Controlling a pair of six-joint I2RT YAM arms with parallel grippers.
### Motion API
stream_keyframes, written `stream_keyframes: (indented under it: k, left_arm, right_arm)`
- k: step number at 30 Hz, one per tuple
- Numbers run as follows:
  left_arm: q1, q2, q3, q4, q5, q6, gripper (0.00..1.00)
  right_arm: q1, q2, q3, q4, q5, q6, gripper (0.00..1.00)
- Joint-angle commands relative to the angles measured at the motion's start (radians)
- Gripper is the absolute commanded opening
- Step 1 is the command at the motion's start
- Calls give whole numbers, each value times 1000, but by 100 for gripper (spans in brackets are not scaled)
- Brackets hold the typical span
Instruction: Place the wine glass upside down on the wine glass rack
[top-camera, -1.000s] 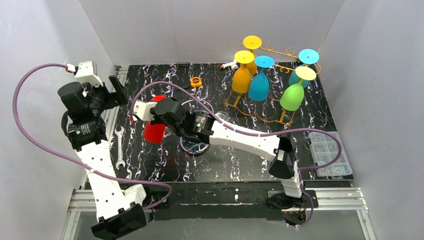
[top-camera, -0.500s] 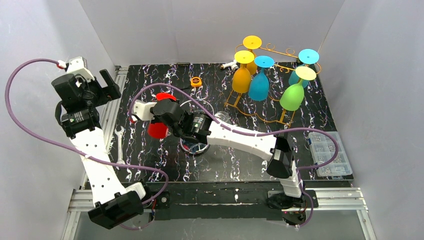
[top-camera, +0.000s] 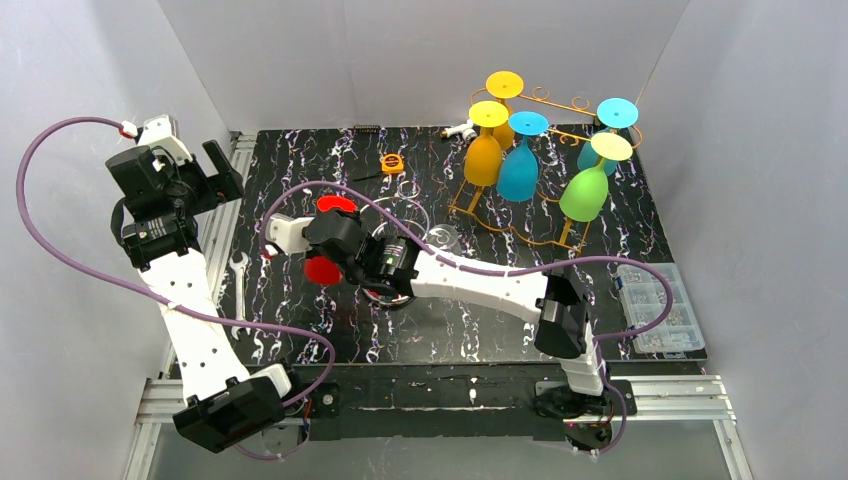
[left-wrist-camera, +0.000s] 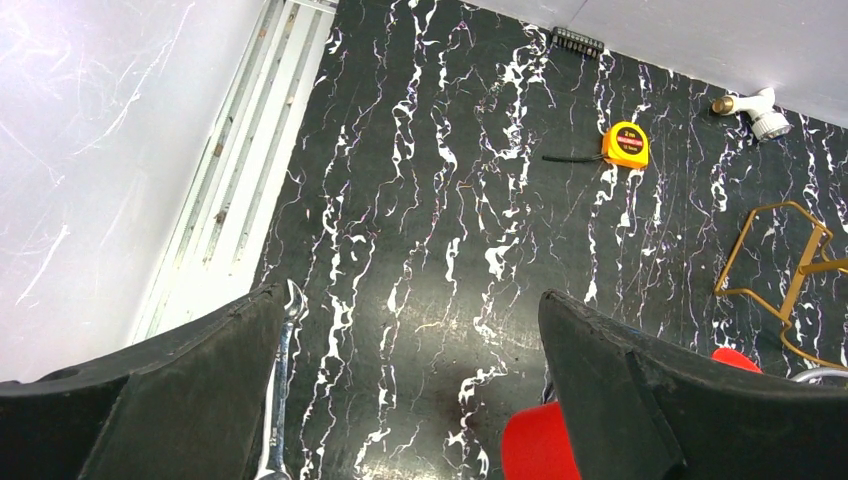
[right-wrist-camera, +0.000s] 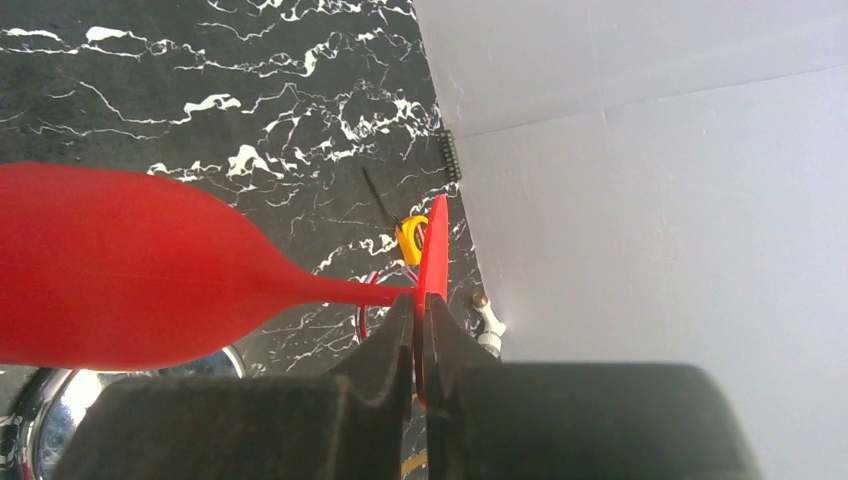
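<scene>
Red wine glass (right-wrist-camera: 130, 270) upside down in air, 9 o'clock over counter (top-camera: 480, 330); rack (top-camera: 463, 207) at 1 o'clock. Right tool (right-wrist-camera: 420, 310) clenched on foot rim; left tool (left-wrist-camera: 412, 300) released. Likely light, stiff, slick; edge pinch may swivel.

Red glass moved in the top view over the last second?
Yes. The red wine glass, pinched at its foot by the right tool, has shifted slightly right, away from the wrench.

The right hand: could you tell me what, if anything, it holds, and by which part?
The right hand holds the red wine glass by the edge of its round foot.
</scene>
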Motion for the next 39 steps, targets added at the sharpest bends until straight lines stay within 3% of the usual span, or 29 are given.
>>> stream_keyframes:
  k: [1, 24, 39]
  left_arm:
    - [6, -13, 24, -12, 25, 1, 98]
    - [7, -19, 8, 10, 60, 25, 98]
    - [6, -13, 15, 11, 74, 24, 98]
  right_arm:
    - [2, -70, -12, 46, 76, -26, 2]
    - [-5, 64, 82, 131, 89, -82, 3]
    - [-16, 41, 67, 159, 118, -93, 2]
